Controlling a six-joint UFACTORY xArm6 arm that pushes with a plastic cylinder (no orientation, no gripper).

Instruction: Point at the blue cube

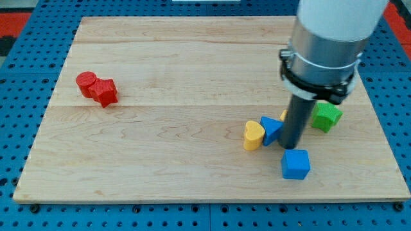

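Observation:
The blue cube (296, 163) lies on the wooden board (192, 160) at the view's lower right. My tip (291, 145) is just above the cube's top edge, touching or nearly touching it. A blue triangular block (270, 129) sits right at the tip's left, and a yellow heart block (253, 135) lies left of that. A green block (327, 116) is to the rod's right. A small bit of a yellow block (284, 115) shows behind the rod.
A red cylinder (86, 83) and a red block (104, 92) lie together at the view's upper left. The arm's grey and white body (327, 45) covers the board's upper right. A blue pegboard (26, 77) surrounds the board.

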